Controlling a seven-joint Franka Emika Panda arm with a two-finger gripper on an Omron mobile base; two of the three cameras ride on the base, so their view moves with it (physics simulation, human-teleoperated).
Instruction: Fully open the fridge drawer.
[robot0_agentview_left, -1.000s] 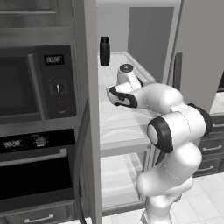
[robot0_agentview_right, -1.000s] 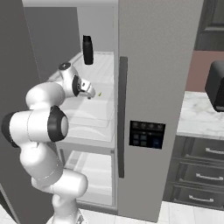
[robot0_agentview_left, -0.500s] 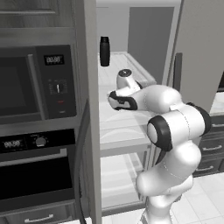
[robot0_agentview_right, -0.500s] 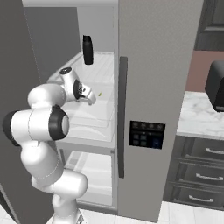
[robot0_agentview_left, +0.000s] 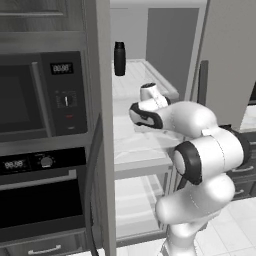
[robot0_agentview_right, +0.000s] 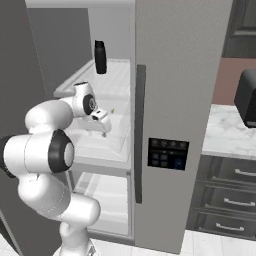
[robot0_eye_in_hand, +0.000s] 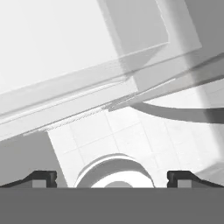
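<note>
The fridge stands open. The fridge drawer (robot0_agentview_left: 134, 199) (robot0_agentview_right: 106, 194) is a translucent whitish bin in the upper compartment, under the shelf with the bottle. My gripper (robot0_agentview_left: 142, 121) (robot0_agentview_right: 103, 126) hangs by the front of the drawer, pointing down. In the hand view the fingertips (robot0_eye_in_hand: 42, 177) stand far apart at the bottom edge with nothing between them, so the gripper (robot0_eye_in_hand: 112, 177) is open. That view looks down past a translucent panel edge (robot0_eye_in_hand: 87, 109) to a grey curved line (robot0_eye_in_hand: 175, 111) and floor tiles.
A black bottle (robot0_agentview_left: 119, 58) (robot0_agentview_right: 100, 56) stands on the upper shelf. The oven and microwave column (robot0_agentview_left: 45, 125) borders the fridge on the left. The closed right fridge door (robot0_agentview_right: 175, 125) with its dark handle and control panel is on the right.
The hand has come down and forward from the upper part of the shelf space to the front of the middle shelf. The fingers stay open and the drawer has not moved.
</note>
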